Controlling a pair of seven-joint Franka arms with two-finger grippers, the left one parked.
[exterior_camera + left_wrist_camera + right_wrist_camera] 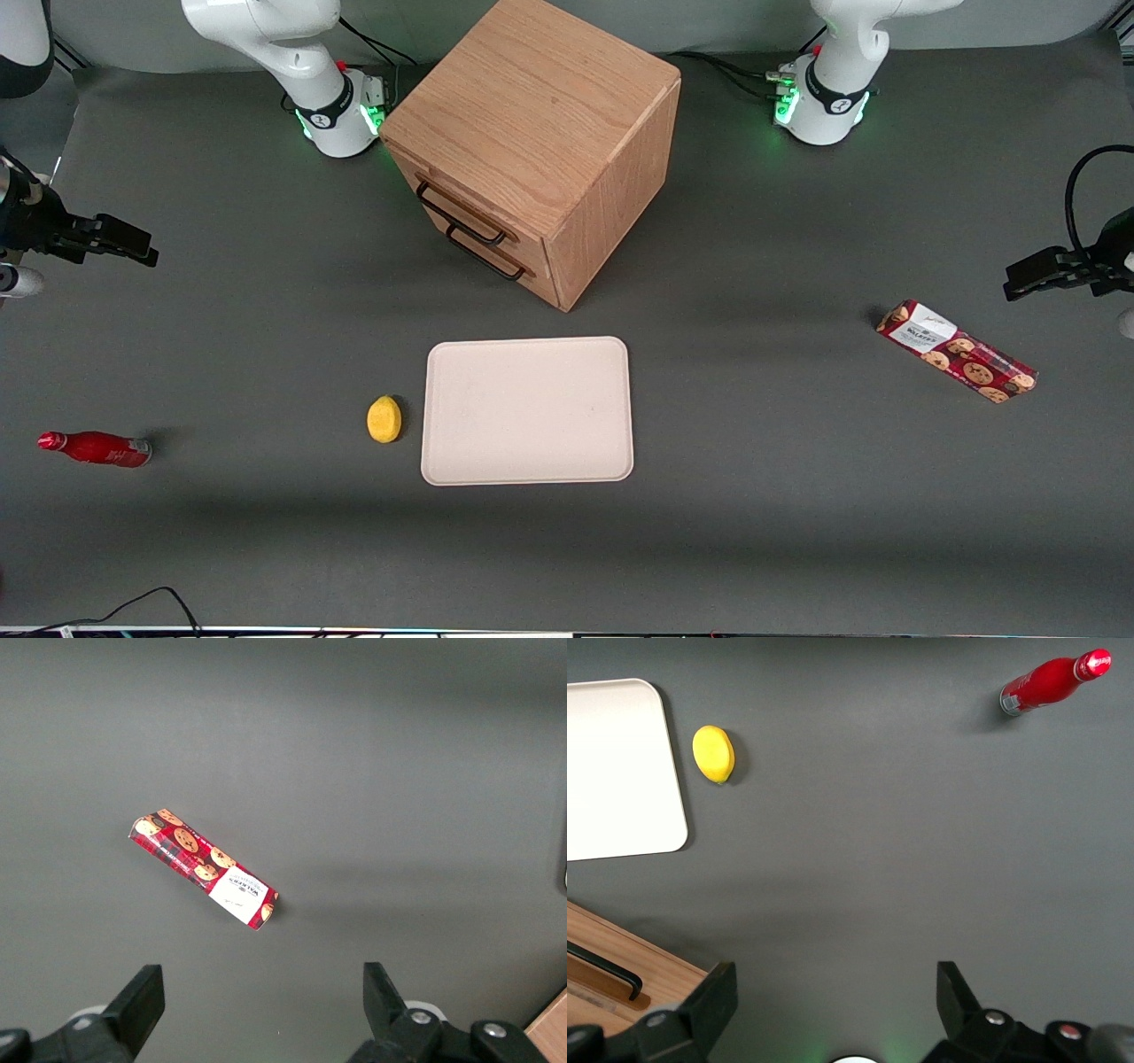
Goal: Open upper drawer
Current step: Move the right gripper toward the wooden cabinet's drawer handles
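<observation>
The light-oak cabinet [532, 133] stands mid-table, turned so its drawer fronts face the working arm's end. The upper drawer [440, 189] looks shut, and its long black bar handle [461, 213] sits just above the bottom drawer's matching handle [483, 252]. My right gripper [133, 246] hovers above the table toward the working arm's end, well apart from the cabinet. It is open and empty in the right wrist view [833, 1001]. That view also shows a cabinet corner [664, 974] with one black handle [602, 967]; I cannot tell which drawer it belongs to.
A cream tray [527, 409] lies nearer the front camera than the cabinet, with a yellow lemon [384, 418] beside it. A red bottle [96, 448] lies toward the working arm's end. A red cookie box [957, 351] lies toward the parked arm's end.
</observation>
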